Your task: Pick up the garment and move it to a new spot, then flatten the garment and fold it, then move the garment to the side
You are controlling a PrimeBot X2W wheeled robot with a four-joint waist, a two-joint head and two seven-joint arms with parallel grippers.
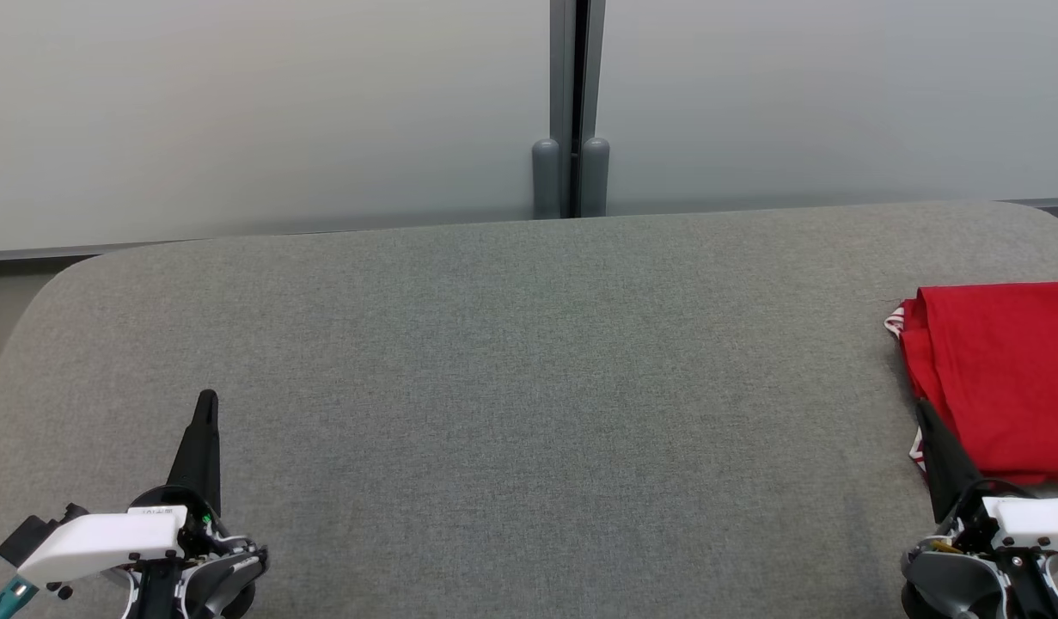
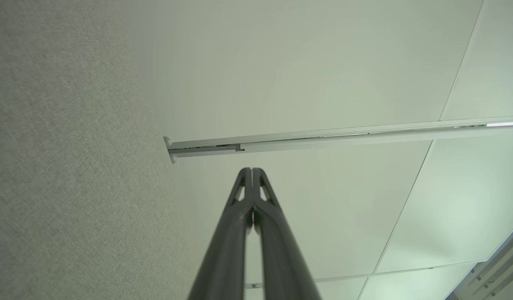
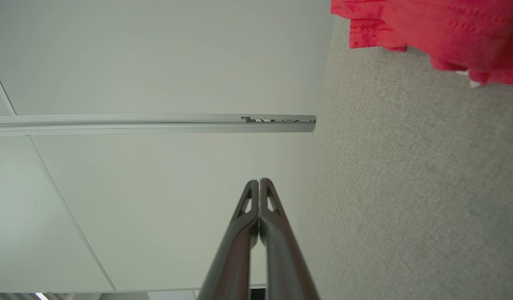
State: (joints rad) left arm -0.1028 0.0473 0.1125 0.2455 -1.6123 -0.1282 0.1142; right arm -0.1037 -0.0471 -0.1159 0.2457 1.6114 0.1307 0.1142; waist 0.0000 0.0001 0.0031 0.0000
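The garment (image 1: 1001, 378) is red, folded into a neat stack at the right edge of the grey padded table (image 1: 511, 387), with a red-and-white striped edge peeking out on its left side. In the right wrist view the garment (image 3: 431, 29) fills the top right corner. My right gripper (image 1: 924, 411) stands at the lower right, shut and holding nothing, its tip just over the garment's near-left edge. At the lower left my left gripper (image 1: 207, 400) is shut too, far from the garment. Both wrist views show fingertips pressed together, left gripper (image 2: 252, 170) and right gripper (image 3: 259, 181).
Pale wall panels with a grey vertical post (image 1: 571, 112) stand behind the table's far edge. The table has rounded far corners. Bare grey fabric stretches between the two grippers.
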